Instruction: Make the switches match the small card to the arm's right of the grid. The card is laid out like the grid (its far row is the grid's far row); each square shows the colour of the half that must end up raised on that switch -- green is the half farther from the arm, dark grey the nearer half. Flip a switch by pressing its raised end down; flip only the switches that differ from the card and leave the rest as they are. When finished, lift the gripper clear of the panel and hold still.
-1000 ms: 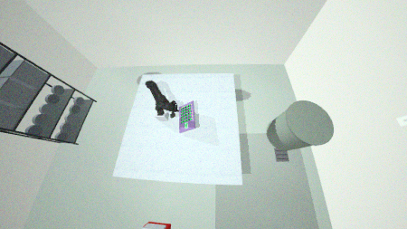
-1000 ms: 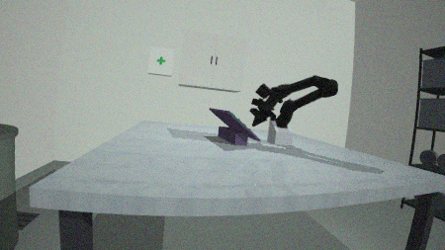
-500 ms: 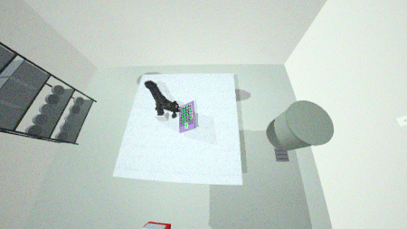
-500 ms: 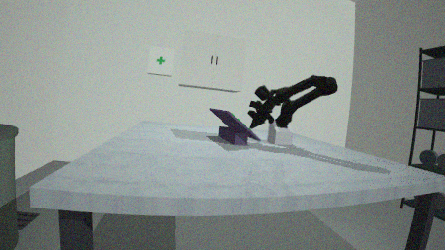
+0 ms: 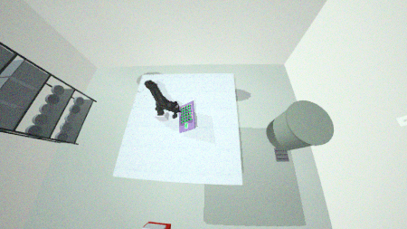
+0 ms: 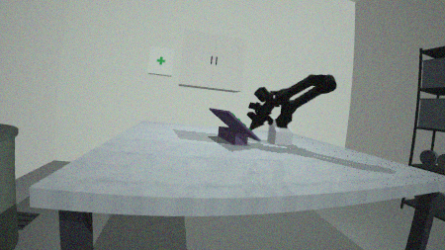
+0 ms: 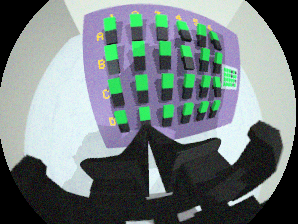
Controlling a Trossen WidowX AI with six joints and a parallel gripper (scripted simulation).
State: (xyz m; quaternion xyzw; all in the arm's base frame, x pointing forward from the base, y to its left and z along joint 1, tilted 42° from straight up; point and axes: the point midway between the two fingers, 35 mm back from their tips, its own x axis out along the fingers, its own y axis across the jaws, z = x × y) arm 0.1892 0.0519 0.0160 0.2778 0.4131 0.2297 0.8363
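Observation:
The purple tilted panel (image 5: 182,130) (image 6: 222,114) (image 7: 92,51) carries a grid of two-tone switches, rows A to D and columns 1 to 6. Each switch shows a green far half and a dark nearer half. Switch A4 (image 7: 183,30) and switch B4 (image 7: 187,57) look skewed compared with their neighbours. The small card (image 5: 186,126) (image 7: 229,78) is at the panel's right edge, mostly green with a few dark squares too small to read surely. My gripper (image 5: 179,110) (image 6: 251,127) (image 7: 145,127) is shut and empty, its tips at the near half of switch D2 (image 7: 144,113), which they hide. Contact cannot be told.
The panel stands on a purple base block (image 6: 232,135) on the white table (image 5: 149,155) (image 6: 163,169). A large grey-green bin (image 5: 300,125) stands on the floor beyond the table's right side in the top view. A dark shelf rack (image 5: 50,105) stands at the left.

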